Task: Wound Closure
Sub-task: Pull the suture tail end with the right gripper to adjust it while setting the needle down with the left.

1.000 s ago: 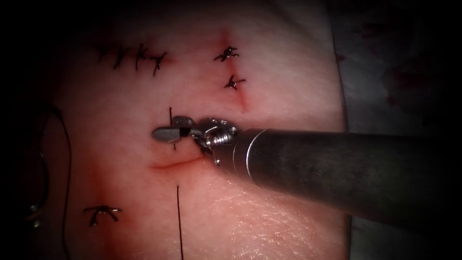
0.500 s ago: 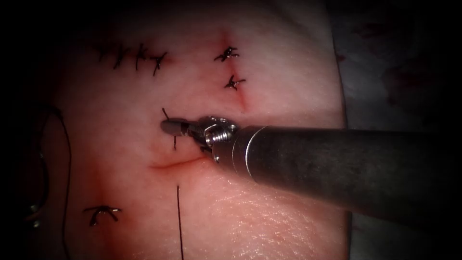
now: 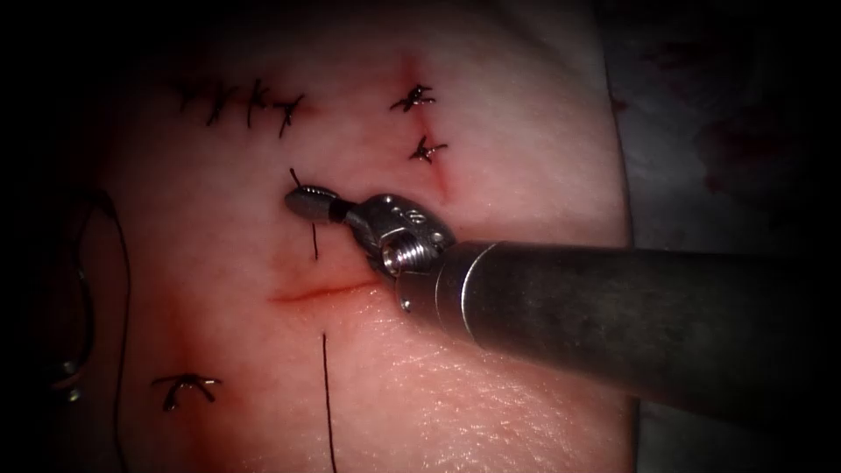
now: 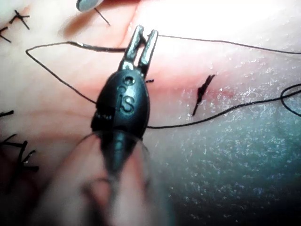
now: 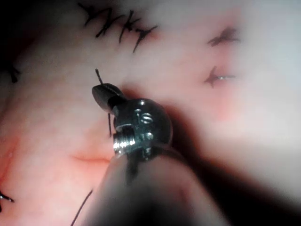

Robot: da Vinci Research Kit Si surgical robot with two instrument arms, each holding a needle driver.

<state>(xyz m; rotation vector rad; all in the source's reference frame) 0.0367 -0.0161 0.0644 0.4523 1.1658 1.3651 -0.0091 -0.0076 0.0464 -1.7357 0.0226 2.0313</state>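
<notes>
Two needle drivers work over the tissue (image 3: 491, 368) at a bench suturing station. Entering from the right, the right tool (image 3: 307, 203) has its jaws closed on a short cut end of thread (image 3: 314, 241), which pokes out above the jaws and hangs below them toward the cut (image 3: 320, 292). This cut is a short, roughly horizontal red line just below the tool's wrist; the jaws sit above it, near its left half. A second length of thread (image 3: 328, 403) runs straight down the tissue from just under the cut. Finished dark stitches (image 3: 238, 103) lie in a row well above and to the left, with two knotted stitches (image 3: 419, 123) above and to the right.

Seen from its wrist camera, the left tool (image 4: 143, 44) has its two jaws narrowly parted, and the long thread (image 4: 225, 43) runs across at their tips; whether they actually grip it is hard to tell. A curved, needle-like glint (image 3: 83, 324) lies at the dim far left edge of the endoscope view, well apart from the cut, though it may not be the needle.
</notes>
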